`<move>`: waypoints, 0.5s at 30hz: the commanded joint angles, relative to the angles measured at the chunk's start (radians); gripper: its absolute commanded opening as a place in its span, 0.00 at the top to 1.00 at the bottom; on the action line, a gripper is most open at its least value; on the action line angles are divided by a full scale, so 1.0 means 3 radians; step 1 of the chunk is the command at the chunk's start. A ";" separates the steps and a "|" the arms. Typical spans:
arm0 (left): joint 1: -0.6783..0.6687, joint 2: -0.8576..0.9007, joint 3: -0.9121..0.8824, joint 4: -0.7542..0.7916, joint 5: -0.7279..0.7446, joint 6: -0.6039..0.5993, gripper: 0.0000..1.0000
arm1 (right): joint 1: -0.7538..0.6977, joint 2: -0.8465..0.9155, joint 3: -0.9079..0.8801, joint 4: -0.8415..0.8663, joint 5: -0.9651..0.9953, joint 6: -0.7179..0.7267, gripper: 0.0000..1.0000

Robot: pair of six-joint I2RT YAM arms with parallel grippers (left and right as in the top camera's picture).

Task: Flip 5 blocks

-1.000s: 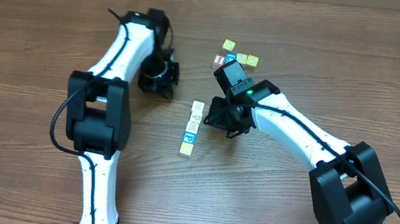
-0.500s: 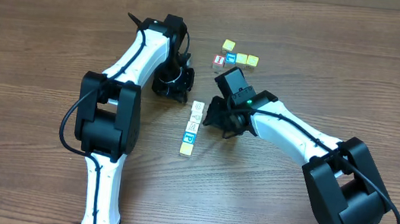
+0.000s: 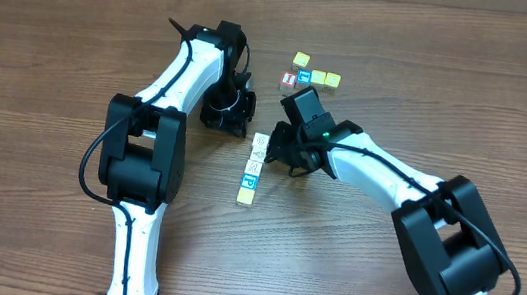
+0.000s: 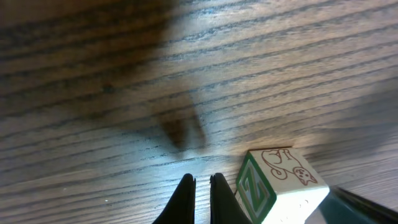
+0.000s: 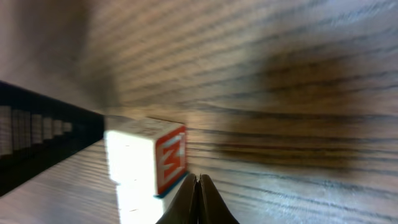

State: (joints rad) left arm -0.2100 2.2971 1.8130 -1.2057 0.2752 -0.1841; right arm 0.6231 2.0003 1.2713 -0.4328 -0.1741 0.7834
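Several small blocks lie in a column mid-table: two whitish blocks (image 3: 261, 140) (image 3: 259, 154), one more (image 3: 254, 168), a blue one (image 3: 250, 180) and a yellow one (image 3: 245, 197). My left gripper (image 3: 243, 129) is shut just left of the column's top. In the left wrist view its tips (image 4: 202, 181) sit right beside a block with a green Z side (image 4: 256, 191) and a drawing on top. My right gripper (image 3: 274, 155) is shut just right of the column. In the right wrist view its tips (image 5: 198, 179) are next to a bright-topped block with a red-marked side (image 5: 170, 159).
A loose cluster of cubes sits behind the right gripper: a yellow one (image 3: 300, 59), a red-lettered one (image 3: 289, 77), a blue-faced one (image 3: 303, 76) and two yellow ones (image 3: 318, 77) (image 3: 332, 78). A dark bar (image 5: 37, 140) crosses the right wrist view's left side.
The left arm swung right and brought its gripper up to the top of the column. The right gripper edged left toward the column. Both stayed shut.
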 commanded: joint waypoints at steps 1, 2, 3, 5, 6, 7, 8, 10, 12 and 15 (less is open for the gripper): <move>-0.0024 0.0017 -0.0093 0.0003 0.0048 -0.0048 0.96 | -0.0005 0.0067 -0.0008 0.0022 -0.0081 -0.0095 0.96; -0.0024 0.0017 -0.0118 0.0005 0.0048 -0.0048 0.96 | -0.0005 0.0065 -0.0006 0.0022 -0.0122 -0.0095 0.96; -0.0024 0.0017 -0.0149 0.0011 0.0048 -0.0048 0.96 | -0.0005 0.0065 -0.0005 0.0020 -0.0161 -0.0094 0.96; -0.0024 0.0017 -0.0209 0.0033 0.0050 -0.0048 0.96 | -0.0005 0.0066 -0.0005 0.0001 -0.0254 -0.0094 0.96; -0.0024 0.0017 -0.0242 0.0053 0.0050 -0.0048 0.96 | -0.0005 0.0066 -0.0005 -0.0010 -0.0276 -0.0094 0.96; -0.0024 0.0017 -0.0273 0.0083 0.0051 -0.0048 0.96 | -0.0005 0.0066 -0.0005 -0.0020 -0.0278 -0.0094 0.96; -0.0024 0.0017 -0.0292 0.0099 0.0060 -0.0048 0.96 | -0.0005 0.0066 -0.0005 -0.0023 -0.0286 -0.0094 0.96; -0.0024 0.0017 -0.0309 0.0109 0.0125 -0.0048 0.96 | -0.0005 0.0066 -0.0005 -0.0020 -0.0356 -0.0094 0.96; -0.0024 0.0017 -0.0309 0.0106 0.0195 -0.0046 0.96 | -0.0005 0.0066 -0.0005 -0.0020 -0.0412 -0.0093 0.96; -0.0024 0.0017 -0.0309 0.0089 0.0299 -0.0043 0.96 | -0.0005 0.0066 -0.0005 -0.0020 -0.0449 -0.0093 0.96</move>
State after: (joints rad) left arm -0.2100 2.2959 1.7500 -1.1828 0.3210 -0.1844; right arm 0.6231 2.0220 1.2701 -0.4419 -0.2771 0.7624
